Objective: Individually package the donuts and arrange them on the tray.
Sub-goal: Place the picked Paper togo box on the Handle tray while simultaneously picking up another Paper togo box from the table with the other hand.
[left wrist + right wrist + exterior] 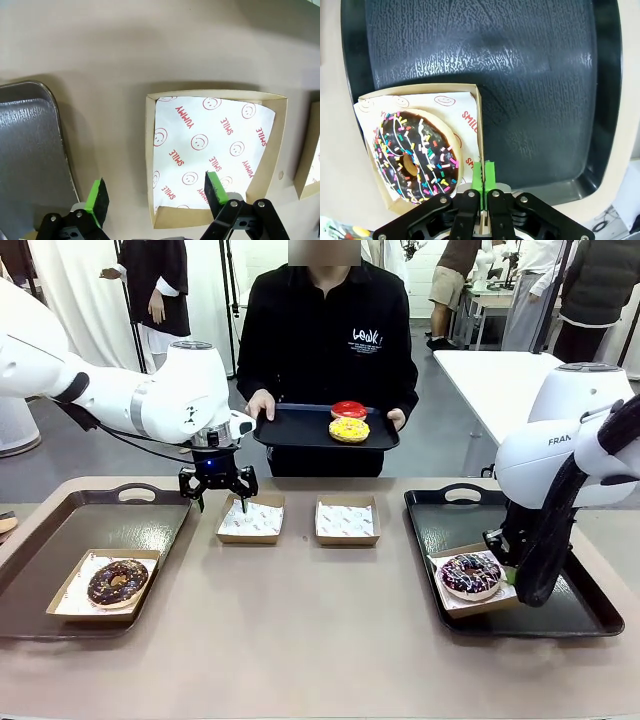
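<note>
Bright even light, soft shadows, wide-angle edge distortion.

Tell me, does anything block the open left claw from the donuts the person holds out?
Nothing visible does. The left gripper hangs open over an empty box; the red donut and yellow donut lie uncovered on the person's tray beyond.

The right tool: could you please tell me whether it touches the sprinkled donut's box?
Touching. Right wrist view: the right tool is shut on the box, pinching its side wall.

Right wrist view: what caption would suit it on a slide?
Robot's right hand pinching the wall of a cardboard box that holds the sprinkled donut, over the black tray.
</note>
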`<control>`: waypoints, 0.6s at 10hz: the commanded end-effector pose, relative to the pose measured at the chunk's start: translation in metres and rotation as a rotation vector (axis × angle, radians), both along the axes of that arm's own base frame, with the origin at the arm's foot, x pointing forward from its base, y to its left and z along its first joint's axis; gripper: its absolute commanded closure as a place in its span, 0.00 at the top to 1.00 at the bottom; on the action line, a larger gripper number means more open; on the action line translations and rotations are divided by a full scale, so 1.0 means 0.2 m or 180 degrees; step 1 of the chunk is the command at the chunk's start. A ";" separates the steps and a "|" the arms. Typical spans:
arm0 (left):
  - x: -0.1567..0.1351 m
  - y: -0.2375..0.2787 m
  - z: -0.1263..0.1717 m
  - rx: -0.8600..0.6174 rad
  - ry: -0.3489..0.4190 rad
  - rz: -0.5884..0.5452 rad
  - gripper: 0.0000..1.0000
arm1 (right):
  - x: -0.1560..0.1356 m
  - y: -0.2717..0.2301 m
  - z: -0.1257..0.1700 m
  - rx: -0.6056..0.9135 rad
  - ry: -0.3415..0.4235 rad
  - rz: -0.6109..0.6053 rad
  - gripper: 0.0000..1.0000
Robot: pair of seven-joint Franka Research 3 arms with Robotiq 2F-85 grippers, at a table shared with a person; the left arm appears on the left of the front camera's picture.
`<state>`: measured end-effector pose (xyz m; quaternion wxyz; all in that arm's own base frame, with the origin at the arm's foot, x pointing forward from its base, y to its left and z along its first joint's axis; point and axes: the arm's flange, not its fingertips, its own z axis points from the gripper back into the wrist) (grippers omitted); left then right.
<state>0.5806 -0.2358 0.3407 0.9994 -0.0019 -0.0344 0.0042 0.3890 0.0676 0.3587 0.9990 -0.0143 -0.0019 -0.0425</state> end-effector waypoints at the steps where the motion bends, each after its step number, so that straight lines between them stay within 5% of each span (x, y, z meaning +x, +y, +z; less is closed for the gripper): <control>1: 0.01 0.02 -0.03 0.0043 -0.0078 -0.0012 1.00 | -0.11 0.01 -0.07 0.0050 -0.0047 -0.0026 0.02; 2: 0.01 0.02 -0.03 0.0012 -0.0122 0.0004 1.00 | -0.11 0.01 -0.07 0.0056 -0.0047 0.0003 0.16; 3: 0.01 0.02 -0.03 -0.0001 -0.0128 -0.0007 0.41 | -0.11 0.01 -0.06 0.0063 -0.0055 0.0039 0.61; 4: 0.01 0.02 -0.03 0.0006 -0.0125 -0.0004 0.41 | -0.11 0.01 -0.06 0.0068 -0.0056 0.0033 0.75; 5: 0.01 0.02 -0.03 0.0017 -0.0115 0.0001 0.00 | -0.12 0.01 -0.06 0.0075 -0.0058 0.0024 1.00; 6: 0.02 0.02 -0.03 0.0023 -0.0097 -0.0003 0.37 | -0.11 0.01 -0.06 0.0079 -0.0051 0.0014 1.00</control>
